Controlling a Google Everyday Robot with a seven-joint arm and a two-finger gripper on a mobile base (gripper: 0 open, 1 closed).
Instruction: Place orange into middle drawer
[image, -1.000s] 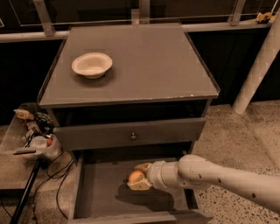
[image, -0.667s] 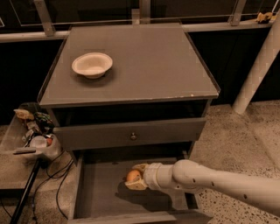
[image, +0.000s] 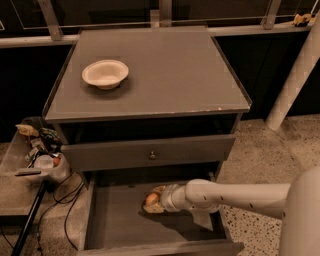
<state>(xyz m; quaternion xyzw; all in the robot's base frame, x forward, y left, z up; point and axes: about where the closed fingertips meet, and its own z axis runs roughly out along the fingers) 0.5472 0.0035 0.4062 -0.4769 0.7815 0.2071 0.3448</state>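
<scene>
The orange (image: 151, 198) is held between the fingers of my gripper (image: 155, 200), low inside the open middle drawer (image: 117, 222), near the middle of its grey floor. My white arm reaches in from the right, over the drawer's right wall. I cannot tell whether the orange touches the floor. Part of the orange is hidden by the fingers.
Above the drawer is a closed grey drawer front with a small round knob (image: 152, 155). A shallow white bowl (image: 105, 74) sits on the cabinet top (image: 170, 75). A tray of clutter (image: 40, 155) and cables are at the left. A white post (image: 295, 80) stands at the right.
My gripper has moved a little to the left inside the drawer with the orange in it. The bowl and the drawers have not moved.
</scene>
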